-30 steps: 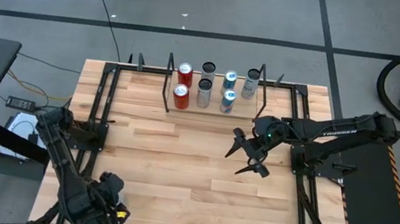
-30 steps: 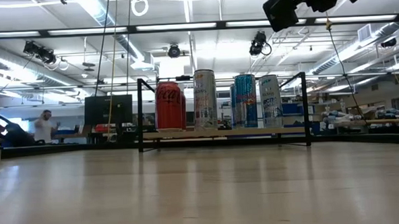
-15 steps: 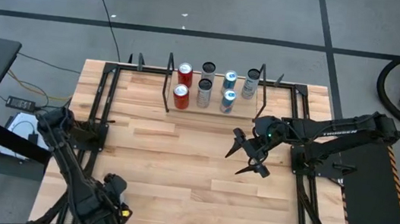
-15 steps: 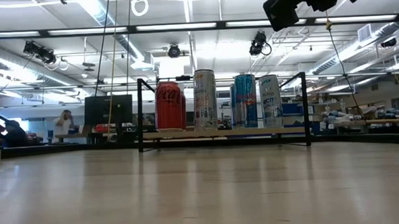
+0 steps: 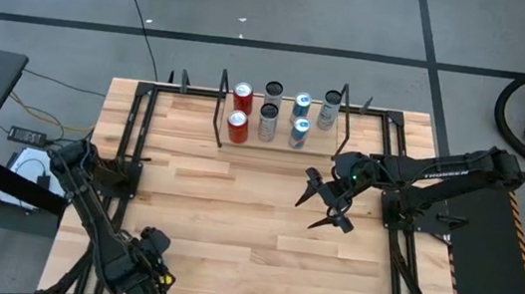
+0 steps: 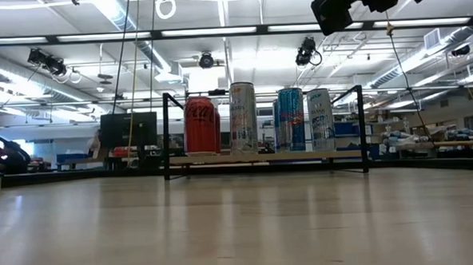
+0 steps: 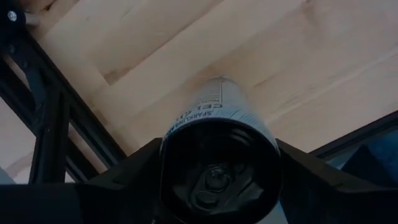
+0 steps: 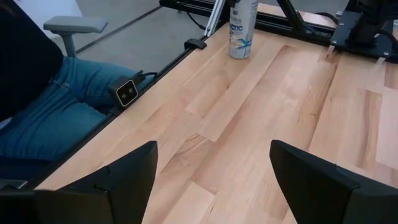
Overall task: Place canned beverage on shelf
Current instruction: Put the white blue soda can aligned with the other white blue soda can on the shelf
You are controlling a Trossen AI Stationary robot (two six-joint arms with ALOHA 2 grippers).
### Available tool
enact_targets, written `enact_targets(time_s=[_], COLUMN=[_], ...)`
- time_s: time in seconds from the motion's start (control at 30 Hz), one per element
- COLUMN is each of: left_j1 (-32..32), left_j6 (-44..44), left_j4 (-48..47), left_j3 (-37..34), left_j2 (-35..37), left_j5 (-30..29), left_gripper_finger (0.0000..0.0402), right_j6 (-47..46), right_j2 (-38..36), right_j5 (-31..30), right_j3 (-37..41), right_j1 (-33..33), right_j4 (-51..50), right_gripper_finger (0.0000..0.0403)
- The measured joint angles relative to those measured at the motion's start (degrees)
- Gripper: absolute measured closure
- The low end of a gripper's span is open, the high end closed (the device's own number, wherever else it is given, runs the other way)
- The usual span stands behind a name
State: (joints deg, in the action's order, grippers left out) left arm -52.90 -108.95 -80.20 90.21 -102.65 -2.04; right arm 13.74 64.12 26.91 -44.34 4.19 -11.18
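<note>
One canned beverage [image 7: 214, 118] sits between the fingers [image 7: 134, 167] of the left gripper [image 5: 143, 267], at the near-left corner of the table [image 5: 234, 214]. In the left wrist view both dark fingers press against the can's sides, so the gripper is clenched on it. Seen from the right wrist, the same can [image 8: 241, 28] stands upright on the wood, close to the table's edge. Compared with a second ago, the left arm's wrist has shifted slightly in the high view. The can's position then is not visible.

The shelf [image 6: 261, 157] stands at the far edge of the table, well apart from the held can. It carries seven cans: two red ones [image 5: 240, 110] at its left end and five pale or blue ones [image 5: 299, 117] to their right. These have not moved.

The right gripper [image 5: 323, 207] hangs over the middle-right of the table, its fingers [image 8: 118, 177] spread apart and holding nothing, exactly where it was before.

Beyond the table in the low view, a person [image 6: 97, 143] has moved rightward to beside a dark monitor [image 6: 128, 129]. A seated person's jeans-clad leg [image 8: 56, 118] shows at the near side.
</note>
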Motion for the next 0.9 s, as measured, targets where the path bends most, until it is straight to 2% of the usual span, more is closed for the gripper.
enact_targets(time_s=[0.1, 0.27, 0.6, 0.9], left_j1=[1.13, 5.51, 21.47, 35.15], left_j6=[3.73, 14.65, 45.77, 72.98], left_j4=[0.02, -0.17, 0.42, 7.21], left_j3=[0.0, 0.02, 0.68, 3.85], left_j2=[0.02, 0.02, -0.11, -0.11], left_j5=[0.37, 0.84, -2.02, -3.85], left_gripper_finger=[0.0148, 0.0144, 0.0134, 0.0134], right_j6=[0.03, 0.35, 0.06, -0.04], right_j2=[0.0, 0.0, 0.0, -0.02], right_j5=[-0.18, -0.3, -0.28, -0.28], right_j3=[0.0, 0.0, 0.0, -0.02], right_j1=[-0.01, 0.0, 0.0, 0.0], right_j4=[0.03, 1.0, -0.62, -2.92], right_gripper_finger=[0.0085, 0.0085, 0.0085, 0.0085])
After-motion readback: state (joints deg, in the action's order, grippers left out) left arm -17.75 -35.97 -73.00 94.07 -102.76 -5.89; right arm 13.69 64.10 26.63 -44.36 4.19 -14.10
